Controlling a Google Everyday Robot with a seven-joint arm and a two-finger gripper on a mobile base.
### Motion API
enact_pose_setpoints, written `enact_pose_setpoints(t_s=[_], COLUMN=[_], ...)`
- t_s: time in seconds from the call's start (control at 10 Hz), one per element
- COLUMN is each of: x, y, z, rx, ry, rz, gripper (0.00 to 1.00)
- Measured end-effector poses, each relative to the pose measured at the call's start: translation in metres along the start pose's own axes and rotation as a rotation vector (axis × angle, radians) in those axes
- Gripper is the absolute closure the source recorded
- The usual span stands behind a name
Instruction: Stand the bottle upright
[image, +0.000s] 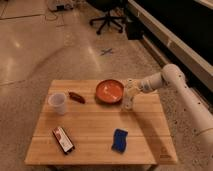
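Note:
The bottle (127, 102) is small and white. It stands about upright on the wooden table (95, 125), just right of the red bowl (109, 91). My gripper (129, 91) comes in from the right on the white arm (170, 79). It sits over the top of the bottle and is shut on it. The bottle's cap and label are hidden by the gripper.
A translucent white cup (57, 102) stands at the table's left, with a small red item (76, 96) beside it. A dark flat packet (63, 139) lies at the front left and a blue sponge (119, 140) at the front right. An office chair (107, 15) stands far behind.

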Motion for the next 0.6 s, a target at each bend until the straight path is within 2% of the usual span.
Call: enact_pose_setpoints(t_s=[0.2, 0.4, 0.6], x=[0.000, -0.001, 0.000], y=[0.002, 0.010, 0.009], z=[-0.001, -0.009, -0.016], rx=[-0.008, -0.042, -0.058], ry=[0.004, 0.031, 0.058], rz=[0.001, -0.002, -0.029], gripper=[1.00, 1.00, 0.98])
